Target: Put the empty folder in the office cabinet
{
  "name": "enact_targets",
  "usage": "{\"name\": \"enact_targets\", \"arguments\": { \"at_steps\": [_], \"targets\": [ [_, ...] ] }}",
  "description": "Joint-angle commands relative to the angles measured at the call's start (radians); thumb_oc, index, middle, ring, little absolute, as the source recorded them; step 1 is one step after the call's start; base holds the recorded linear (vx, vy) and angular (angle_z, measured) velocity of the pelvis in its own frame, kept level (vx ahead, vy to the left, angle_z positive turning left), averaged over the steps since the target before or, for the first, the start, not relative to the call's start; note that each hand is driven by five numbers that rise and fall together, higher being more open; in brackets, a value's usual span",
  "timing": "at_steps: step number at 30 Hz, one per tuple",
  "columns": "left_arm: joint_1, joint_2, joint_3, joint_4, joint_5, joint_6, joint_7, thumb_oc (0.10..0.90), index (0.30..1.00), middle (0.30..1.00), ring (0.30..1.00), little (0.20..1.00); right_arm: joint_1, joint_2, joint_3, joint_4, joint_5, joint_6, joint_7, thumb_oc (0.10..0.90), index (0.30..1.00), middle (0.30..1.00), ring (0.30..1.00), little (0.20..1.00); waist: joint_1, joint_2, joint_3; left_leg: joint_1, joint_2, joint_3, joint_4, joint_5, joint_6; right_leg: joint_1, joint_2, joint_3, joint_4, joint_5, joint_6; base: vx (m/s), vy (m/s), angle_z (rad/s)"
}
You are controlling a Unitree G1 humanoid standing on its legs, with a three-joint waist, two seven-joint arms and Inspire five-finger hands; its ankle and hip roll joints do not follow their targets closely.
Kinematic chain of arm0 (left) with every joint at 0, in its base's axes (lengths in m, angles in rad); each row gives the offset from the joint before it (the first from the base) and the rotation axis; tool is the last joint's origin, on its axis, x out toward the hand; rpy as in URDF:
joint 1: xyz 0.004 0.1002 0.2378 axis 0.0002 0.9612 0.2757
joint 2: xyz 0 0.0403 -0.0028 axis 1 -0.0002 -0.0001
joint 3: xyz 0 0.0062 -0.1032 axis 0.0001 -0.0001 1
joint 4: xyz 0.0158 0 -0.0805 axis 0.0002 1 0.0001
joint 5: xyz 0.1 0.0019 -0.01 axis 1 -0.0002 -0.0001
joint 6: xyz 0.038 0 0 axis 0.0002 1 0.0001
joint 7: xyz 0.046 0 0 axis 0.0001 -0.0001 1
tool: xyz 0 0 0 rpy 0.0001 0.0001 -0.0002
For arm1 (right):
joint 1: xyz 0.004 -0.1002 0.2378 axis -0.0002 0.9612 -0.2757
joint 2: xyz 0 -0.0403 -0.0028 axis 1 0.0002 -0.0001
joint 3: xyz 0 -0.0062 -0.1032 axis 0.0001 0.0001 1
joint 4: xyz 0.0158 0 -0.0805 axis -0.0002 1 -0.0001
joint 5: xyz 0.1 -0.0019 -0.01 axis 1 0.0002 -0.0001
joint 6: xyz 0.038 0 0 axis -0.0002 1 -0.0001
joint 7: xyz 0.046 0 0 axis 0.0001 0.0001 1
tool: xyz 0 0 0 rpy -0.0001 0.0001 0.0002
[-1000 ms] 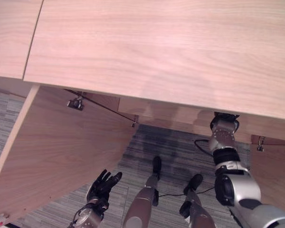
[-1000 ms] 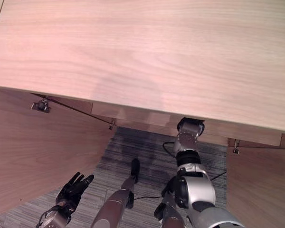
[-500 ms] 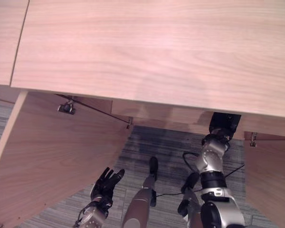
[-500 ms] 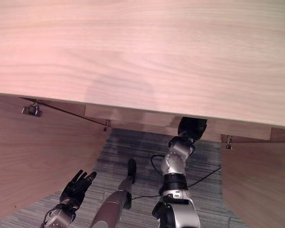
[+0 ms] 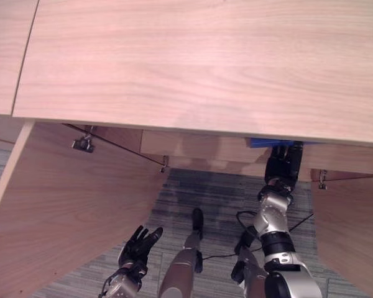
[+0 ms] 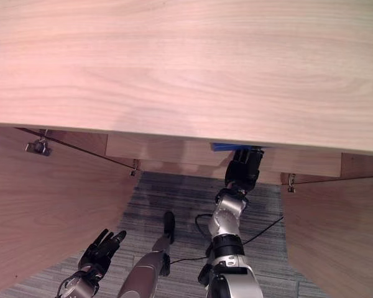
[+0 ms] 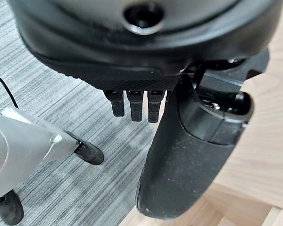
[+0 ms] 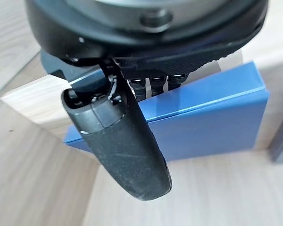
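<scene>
The left robot hand point(image 5: 138, 244) hangs low at the near left beside the open cabinet door point(image 5: 62, 205), fingers straight and relaxed, holding nothing. To its right, the right robot hand point(image 5: 283, 167) reaches far, under the edge of the cabinet top point(image 5: 199, 62). The blue folder point(image 8: 212, 117) stands on its edge inside the cabinet on the wooden shelf point(image 8: 203, 193), directly beyond that hand's fingertips, its long axis running left to right across the reach. In the right wrist view the fingers look straight and the thumb stands clear of the folder; whether the fingertips touch it I cannot tell. The right hand is much the nearer, so any last push inward would fall to it.
</scene>
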State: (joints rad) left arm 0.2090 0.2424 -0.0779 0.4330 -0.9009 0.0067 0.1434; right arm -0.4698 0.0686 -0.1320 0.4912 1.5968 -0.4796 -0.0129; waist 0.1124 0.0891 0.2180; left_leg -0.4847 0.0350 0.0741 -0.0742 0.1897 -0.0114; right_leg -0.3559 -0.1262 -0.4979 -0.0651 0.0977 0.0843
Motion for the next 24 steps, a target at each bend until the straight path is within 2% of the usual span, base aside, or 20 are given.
{"name": "enact_targets", "arguments": {
  "at_steps": [1, 6, 15, 18, 23, 24],
  "targets": [
    [0.086, 0.073, 0.018, -0.027, -0.031, -0.031, -0.017, 0.8, 0.9, 0.9, 0.9, 0.9, -0.03, -0.048, 0.085, -0.02, -0.064, 0.054, 0.091, 0.8, 0.9, 0.9, 0.9, 0.9, 0.011, -0.041, -0.05, 0.013, -0.052, -0.006, -0.013, -0.086, -0.01, -0.059, 0.046, 0.127, -0.022, -0.035, -0.005, 0.0, 0.0, 0.0],
    [0.089, 0.088, 0.015, -0.036, -0.031, -0.035, -0.035, 0.8, 0.9, 0.9, 0.9, 0.9, -0.076, -0.09, 0.152, 0.021, -0.11, 0.111, 0.096, 0.8, 0.9, 0.9, 0.9, 0.9, 0.02, -0.041, -0.038, 0.002, -0.045, 0.006, -0.013, -0.082, -0.008, -0.079, 0.05, 0.141, -0.022, -0.024, -0.009, -0.02, -0.003, -0.02],
    [0.099, 0.108, 0.028, -0.053, -0.027, -0.044, -0.044, 0.8, 0.9, 0.9, 0.9, 0.9, -0.113, -0.118, 0.166, 0.045, -0.111, 0.136, 0.108, 0.8, 0.9, 0.9, 0.9, 0.9, 0.021, -0.052, -0.042, 0.003, -0.039, 0.012, -0.013, -0.08, -0.01, -0.08, 0.057, 0.142, -0.022, -0.023, -0.01, -0.01, -0.015, -0.05],
    [0.096, 0.12, 0.037, -0.052, -0.023, -0.05, -0.047, 0.8, 0.9, 0.9, 0.9, 0.9, -0.198, -0.171, 0.177, 0.082, -0.133, 0.146, 0.093, 0.8, 0.9, 0.9, 0.9, 0.9, 0.034, -0.054, -0.047, -0.003, -0.04, 0.008, -0.013, -0.079, -0.011, -0.088, 0.059, 0.141, -0.022, -0.023, -0.012, 0.0, -0.024, -0.04],
    [0.1, 0.148, 0.033, -0.059, -0.066, -0.063, -0.051, 0.8, 0.9, 0.9, 0.9, 0.9, -0.381, -0.316, 0.217, 0.212, -0.231, 0.178, 0.018, 0.8, 0.9, 0.9, 0.9, 0.9, 0.051, -0.053, -0.041, -0.018, -0.037, 0.002, -0.013, -0.073, -0.015, -0.101, 0.061, 0.14, -0.022, -0.022, -0.013, 0.0, 0.0, 0.0],
    [0.1, 0.148, 0.033, -0.059, -0.066, -0.063, -0.051, 0.8, 0.9, 0.9, 0.9, 0.9, -0.382, -0.317, 0.217, 0.213, -0.23, 0.178, 0.019, 0.8, 0.9, 0.9, 0.9, 0.9, 0.051, -0.053, -0.041, -0.018, -0.037, 0.002, -0.013, -0.073, -0.015, -0.101, 0.061, 0.14, -0.022, -0.022, -0.013, 0.0, 0.0, 0.0]
  ]
}}
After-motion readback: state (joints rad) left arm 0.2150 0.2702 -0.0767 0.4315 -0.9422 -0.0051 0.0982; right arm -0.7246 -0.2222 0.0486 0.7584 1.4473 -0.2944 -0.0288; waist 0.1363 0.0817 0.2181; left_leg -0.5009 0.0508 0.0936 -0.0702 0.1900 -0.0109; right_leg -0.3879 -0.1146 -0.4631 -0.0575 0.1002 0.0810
